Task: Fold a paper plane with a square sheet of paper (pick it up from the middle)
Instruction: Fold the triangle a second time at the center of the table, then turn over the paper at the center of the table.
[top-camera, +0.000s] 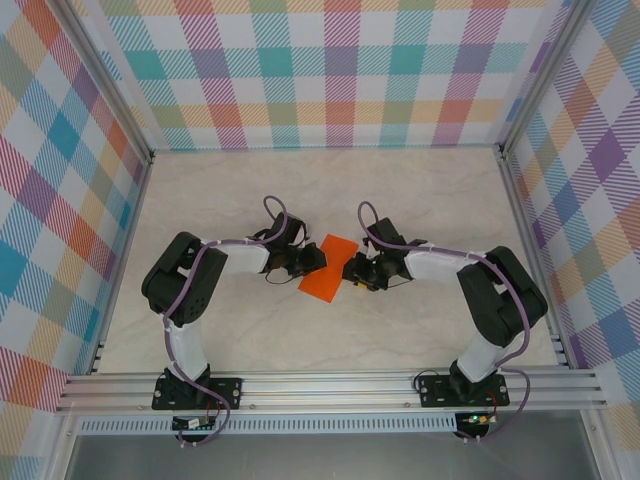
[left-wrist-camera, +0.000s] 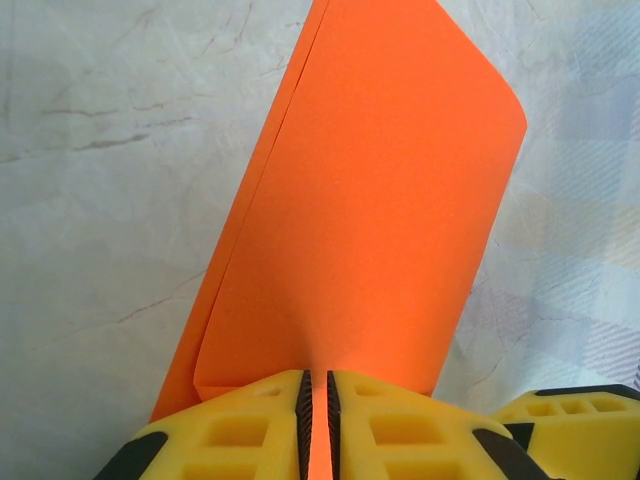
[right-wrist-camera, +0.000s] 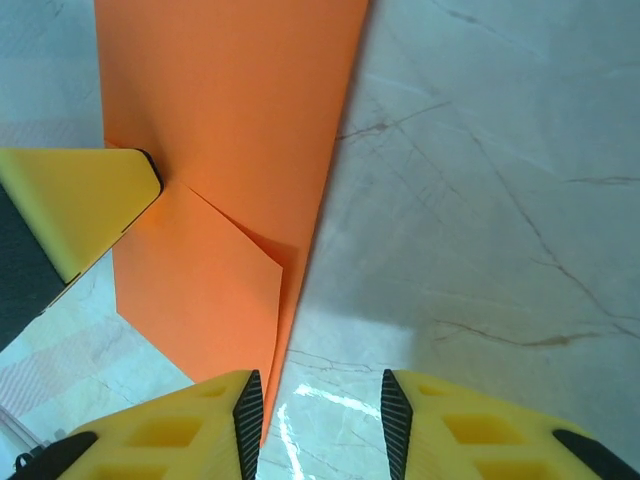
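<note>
Both arms bend at the elbow and reach inward, meeting at the sheet (top-camera: 328, 268). The left hand (left-wrist-camera: 316, 410) pinches the sheet's near edge, jaws almost together. The right hand (right-wrist-camera: 322, 412) sits at the sheet's opposite side, jaws apart, one finger (right-wrist-camera: 200, 425) beside its edge.

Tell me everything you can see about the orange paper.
The orange paper is thin, plain and bright, folded over so two layers show, with a slanted crease near one corner. It sits between the left gripper, shut on one edge, and the right gripper, open beside the opposite edge.
</note>
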